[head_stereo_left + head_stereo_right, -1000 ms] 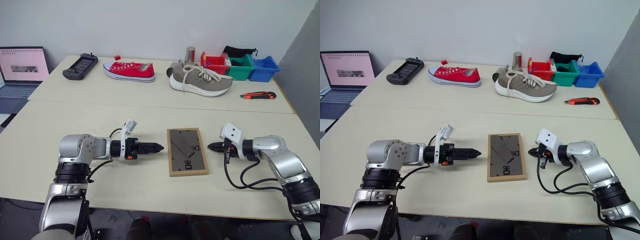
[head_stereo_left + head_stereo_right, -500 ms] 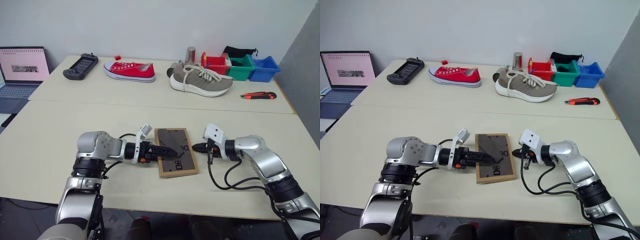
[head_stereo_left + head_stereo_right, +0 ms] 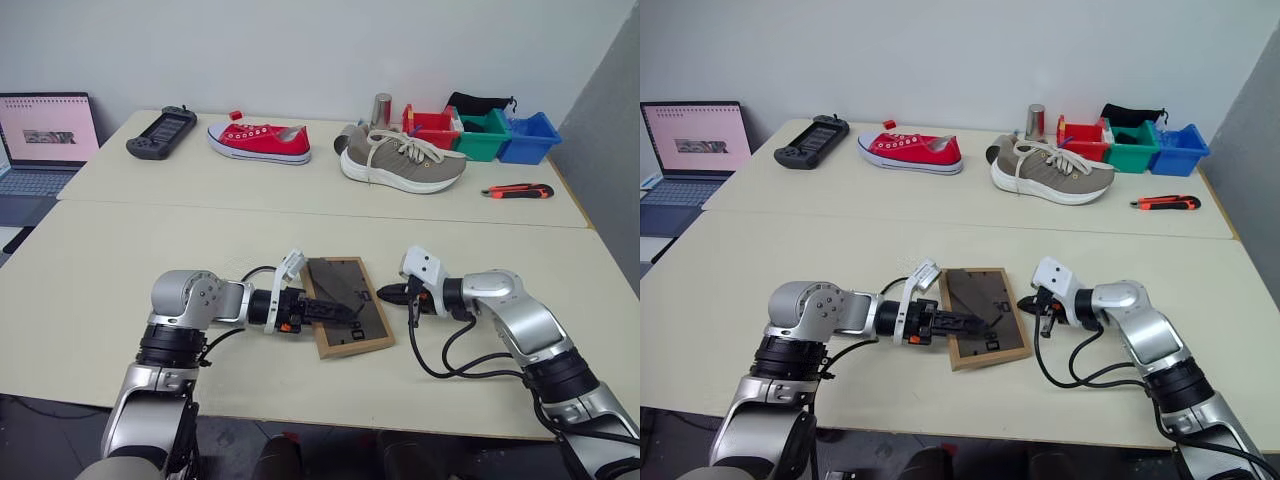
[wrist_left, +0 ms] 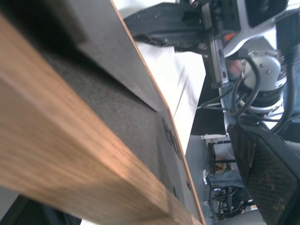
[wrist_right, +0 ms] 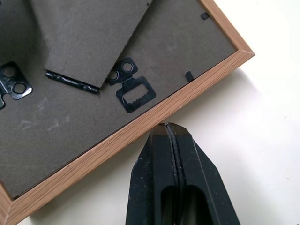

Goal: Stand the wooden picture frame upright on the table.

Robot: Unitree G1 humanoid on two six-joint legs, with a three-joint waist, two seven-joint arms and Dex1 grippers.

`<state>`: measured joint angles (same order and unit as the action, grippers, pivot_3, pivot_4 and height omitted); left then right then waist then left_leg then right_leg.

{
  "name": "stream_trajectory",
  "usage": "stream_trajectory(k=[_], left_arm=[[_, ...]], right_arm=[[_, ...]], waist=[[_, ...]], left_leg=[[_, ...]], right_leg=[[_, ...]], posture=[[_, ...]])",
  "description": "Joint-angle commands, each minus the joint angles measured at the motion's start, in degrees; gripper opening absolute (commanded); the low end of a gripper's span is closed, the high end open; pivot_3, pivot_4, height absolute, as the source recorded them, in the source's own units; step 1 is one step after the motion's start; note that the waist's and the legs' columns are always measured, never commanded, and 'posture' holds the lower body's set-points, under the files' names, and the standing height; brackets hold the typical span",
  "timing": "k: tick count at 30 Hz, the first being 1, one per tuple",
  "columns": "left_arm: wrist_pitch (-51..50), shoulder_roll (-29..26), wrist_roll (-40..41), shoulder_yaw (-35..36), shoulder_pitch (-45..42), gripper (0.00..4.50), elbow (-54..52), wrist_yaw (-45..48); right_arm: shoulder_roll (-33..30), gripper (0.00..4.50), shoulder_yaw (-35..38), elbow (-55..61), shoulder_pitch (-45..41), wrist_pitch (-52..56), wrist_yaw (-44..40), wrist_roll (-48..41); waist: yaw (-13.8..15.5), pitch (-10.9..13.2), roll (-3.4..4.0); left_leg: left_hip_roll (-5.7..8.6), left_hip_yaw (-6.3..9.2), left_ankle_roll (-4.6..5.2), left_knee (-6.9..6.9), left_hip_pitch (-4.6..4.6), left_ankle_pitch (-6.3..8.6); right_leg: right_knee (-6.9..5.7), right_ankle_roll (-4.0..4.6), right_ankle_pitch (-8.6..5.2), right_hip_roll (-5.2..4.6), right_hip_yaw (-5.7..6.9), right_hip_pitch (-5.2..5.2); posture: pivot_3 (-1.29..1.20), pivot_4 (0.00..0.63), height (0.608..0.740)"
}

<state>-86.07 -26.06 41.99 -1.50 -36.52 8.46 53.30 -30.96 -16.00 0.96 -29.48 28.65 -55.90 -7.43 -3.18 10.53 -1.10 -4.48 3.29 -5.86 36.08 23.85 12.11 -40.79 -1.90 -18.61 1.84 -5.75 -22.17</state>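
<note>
The wooden picture frame [image 3: 362,318] lies face down on the table [image 3: 200,235], its dark grey back and stand flap up. My left gripper [image 3: 340,311] reaches in from the left with its fingers open and lies across the frame's left edge and back. The left wrist view has the wood rim [image 4: 70,140] very close. My right gripper [image 3: 384,295] is shut and points at the frame's right edge. In the right wrist view its tip [image 5: 169,129] touches the wood rim [image 5: 154,117], beside the sawtooth hanger [image 5: 132,93].
Along the table's far side lie a game controller [image 3: 160,132], a red shoe [image 3: 258,139], a tan sneaker [image 3: 400,160], a metal cylinder [image 3: 381,108], coloured bins [image 3: 480,135] and a box cutter [image 3: 515,190]. A laptop [image 3: 40,140] stands at the far left.
Both grippers closed in on the frame. The right one pushed it leftward and turned it slightly; the left one's fingers came over the frame's left edge.
</note>
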Motion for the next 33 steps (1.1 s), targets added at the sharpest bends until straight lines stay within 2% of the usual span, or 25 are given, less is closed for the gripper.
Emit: stream_trajectory(k=[1, 8, 13, 15, 23, 32, 33], left_arm=[[1.84, -0.58, 1.3, -0.3, -0.16, 4.06, -1.53, 1.03], [2.66, -1.57, 1.91, -0.9, 0.86, 2.47, -2.54, 1.34], [1.56, -2.24, 3.71, -0.7, 1.62, 1.52, -4.58, 2.04], [1.18, -2.4, 4.31, -0.55, 1.66, 1.29, -5.16, 2.19], [2.13, -1.9, 4.3, 0.47, 1.01, 1.29, -4.54, 0.8], [8.02, -4.79, 3.42, 3.21, -4.16, 1.29, -2.28, 2.34], [9.68, -5.47, 2.77, 2.57, -4.67, 1.29, -2.36, 2.9]], right_arm=[[0.1, 0.0, 0.33, 0.92, -1.13, -0.53, 0.12, 0.02], [0.02, 0.0, 0.36, 1.74, -0.3, -0.13, 0.33, -0.15], [-0.18, 0.0, 0.54, 1.65, -0.38, -0.18, 0.33, -0.16], [-0.26, 0.0, 0.69, 1.14, -0.74, -0.41, 0.38, -0.01], [-0.81, 0.0, 1.95, 0.91, -1.08, -0.15, 0.67, -0.4], [-6.78, 0.0, 13.54, 1.93, -1.56, 7.57, -1.19, -8.69], [-7.28, 0.36, 15.34, 2.24, -2.21, 9.76, -1.92, -11.11]], waist=[[0.0, 0.0, 0.0], [-0.05, 0.0, 0.0], [-0.04, 0.0, 0.0], [-0.05, 0.0, 0.0], [-0.04, 0.0, 0.0], [0.12, 0.02, -0.02], [0.1, 0.02, -0.02]], left_leg=[[0.0, 0.0, 0.0, 0.0, 0.0, 0.0], [0.0, 0.0, 0.0, 0.0, 0.0, 0.0], [0.0, 0.0, 0.0, 0.0, 0.01, 0.0], [0.0, 0.0, 0.01, -0.01, 0.0, 0.0], [0.0, 0.0, 0.01, -0.01, 0.01, 0.0], [0.0, 0.0, 0.01, -0.01, 0.04, 0.0], [0.01, 0.0, 0.01, -0.02, 0.06, 0.0]], right_leg=[[0.0, 0.0, 0.0, 0.0, 0.0, 0.0], [0.01, 0.0, 0.0, 0.0, 0.0, 0.0], [0.01, 0.0, 0.0, 0.0, -0.01, 0.0], [0.01, 0.0, 0.0, 0.0, -0.01, 0.0], [0.02, 0.0, 0.0, 0.0, -0.01, -0.01], [0.05, 0.0, 0.0, 0.0, 0.0, -0.01], [0.07, 0.0, 0.0, 0.0, -0.01, -0.03]], posture=[[0.0, 0.15, 0.74], [0.0, 0.15, 0.74], [0.0, 0.15, 0.74], [0.0, 0.15, 0.74], [0.0, 0.15, 0.74], [0.0, 0.15, 0.74], [0.0, 0.15, 0.74]])
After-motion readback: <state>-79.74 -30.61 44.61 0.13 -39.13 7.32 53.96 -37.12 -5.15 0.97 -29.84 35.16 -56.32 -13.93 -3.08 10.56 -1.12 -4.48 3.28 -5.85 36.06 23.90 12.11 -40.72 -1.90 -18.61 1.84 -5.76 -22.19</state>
